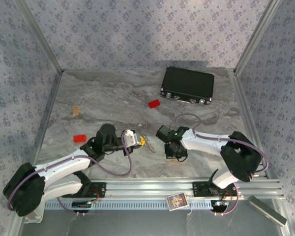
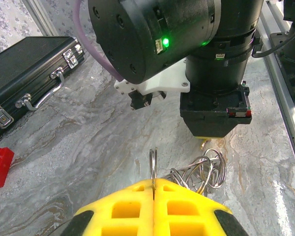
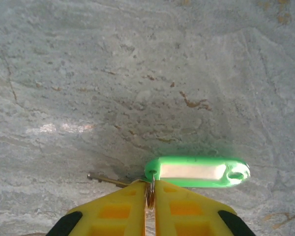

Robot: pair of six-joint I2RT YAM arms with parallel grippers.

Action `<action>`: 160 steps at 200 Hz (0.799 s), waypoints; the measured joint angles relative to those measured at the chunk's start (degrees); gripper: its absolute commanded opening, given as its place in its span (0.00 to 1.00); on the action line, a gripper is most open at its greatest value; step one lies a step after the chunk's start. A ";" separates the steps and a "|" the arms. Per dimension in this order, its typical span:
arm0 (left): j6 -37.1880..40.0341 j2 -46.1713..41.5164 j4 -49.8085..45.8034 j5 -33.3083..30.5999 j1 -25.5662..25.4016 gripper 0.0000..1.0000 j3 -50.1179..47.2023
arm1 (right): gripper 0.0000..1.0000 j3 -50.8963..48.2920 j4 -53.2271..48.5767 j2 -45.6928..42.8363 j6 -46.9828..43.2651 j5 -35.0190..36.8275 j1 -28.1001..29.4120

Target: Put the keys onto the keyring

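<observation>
My left gripper (image 2: 153,181) is shut on the keyring (image 2: 153,164), a thin silvery hoop standing edge-on above the yellow fingertips. A tangle of more silvery rings (image 2: 202,172) lies just to its right on the table. In the top view the left gripper (image 1: 139,141) sits mid-table beside those rings (image 1: 150,146). My right gripper (image 3: 150,183) points down at the table, its fingers closed on the small ring of the green key (image 3: 196,171). The key's metal blade (image 3: 105,180) sticks out to the left. From above, the right gripper (image 1: 175,151) is a short way right of the left one.
A black case (image 1: 187,85) lies at the back right. A red ridged block (image 1: 154,103) sits in front of it, and another small red piece (image 1: 79,138) lies at the left. A tan chip (image 1: 76,110) lies further back at the left. Walls close in the marble table (image 1: 113,98).
</observation>
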 measured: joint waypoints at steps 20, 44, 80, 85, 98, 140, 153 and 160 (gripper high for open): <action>0.00 0.00 0.00 -0.07 0.00 0.00 0.00 | 0.17 0.09 -0.02 0.15 -0.68 0.00 -0.31; -0.02 0.00 0.00 -0.15 0.00 0.00 0.00 | 0.17 0.50 -0.11 0.33 -1.05 0.07 -0.59; 0.00 0.00 0.00 -0.15 0.00 0.00 0.00 | 0.14 1.33 -0.26 0.44 -1.44 0.26 -0.63; -0.02 0.02 0.00 -0.15 0.00 0.00 0.00 | 0.13 1.38 -0.28 0.44 -1.46 0.28 -0.63; 0.00 0.02 0.00 -0.15 0.00 0.00 0.00 | 0.11 1.53 -0.28 0.44 -1.75 0.37 -0.63; 0.00 0.02 0.00 -0.15 0.00 0.00 0.00 | 0.09 1.70 -0.48 0.50 -1.90 0.55 -0.63; 0.00 0.02 0.00 -0.15 0.00 0.00 0.00 | 0.06 1.77 -0.61 0.59 -1.90 0.66 -0.63; -0.02 0.00 0.00 -0.15 0.00 0.00 0.00 | 0.04 1.86 -0.70 0.63 -1.99 0.68 -0.63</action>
